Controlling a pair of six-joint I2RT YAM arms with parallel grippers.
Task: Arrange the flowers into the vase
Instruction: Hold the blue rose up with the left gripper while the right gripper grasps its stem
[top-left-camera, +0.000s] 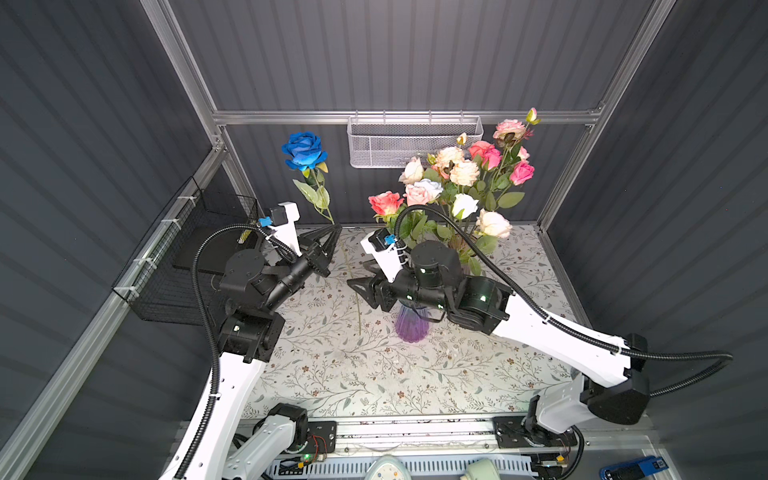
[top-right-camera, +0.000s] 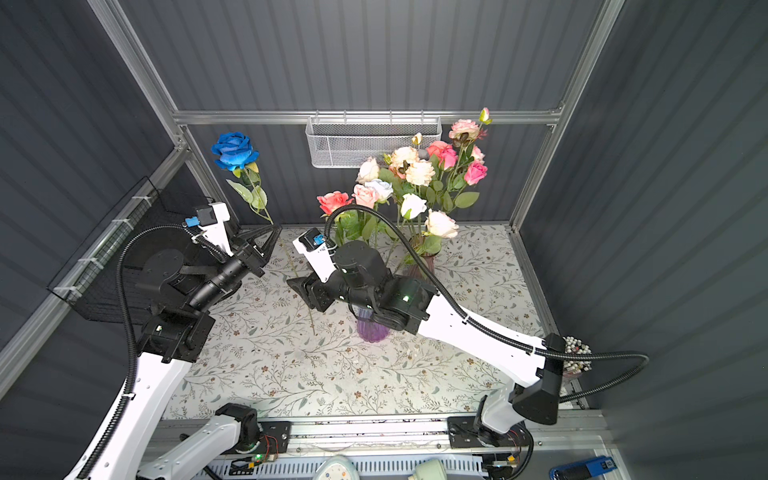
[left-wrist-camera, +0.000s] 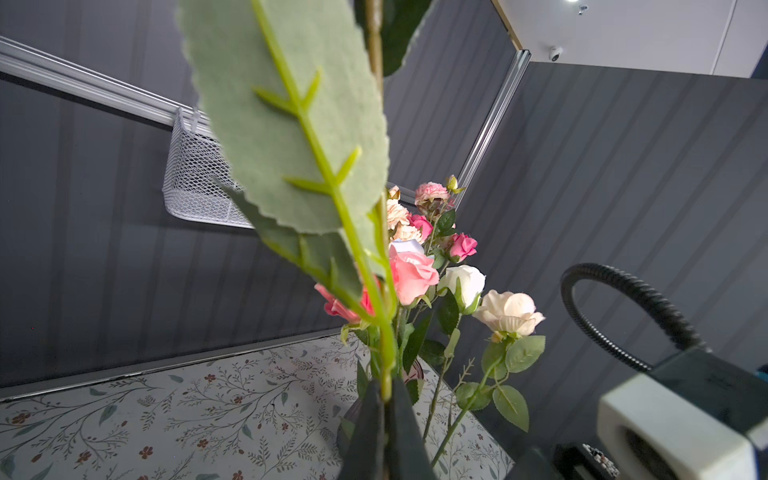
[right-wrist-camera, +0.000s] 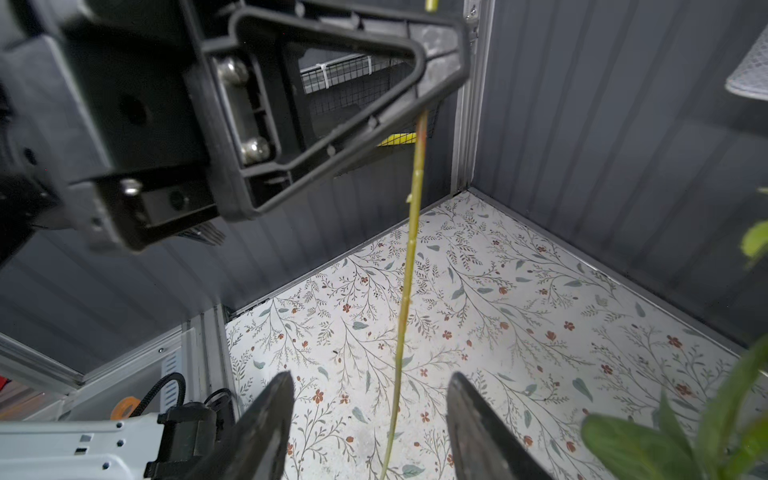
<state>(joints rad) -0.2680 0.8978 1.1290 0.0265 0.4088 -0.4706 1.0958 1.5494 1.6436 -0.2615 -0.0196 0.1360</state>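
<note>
Over the back-left of the table (top-left-camera: 332, 374), the left gripper (top-left-camera: 333, 227) is clenched on the blue rose (top-left-camera: 304, 150) just under its leaves, and its bare lower stem (right-wrist-camera: 407, 282) hangs between the spread, empty jaws of the right gripper (right-wrist-camera: 370, 380): light, thin and whippy, probably best pinched low to steer toward the vase (top-left-camera: 411, 328).

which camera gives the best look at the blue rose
Both top views: they show the blue rose with its head, leaves and long stem, held by the left gripper. The left wrist view shows only its leaf and stem close up; the right wrist view only its bare lower stem.
</note>
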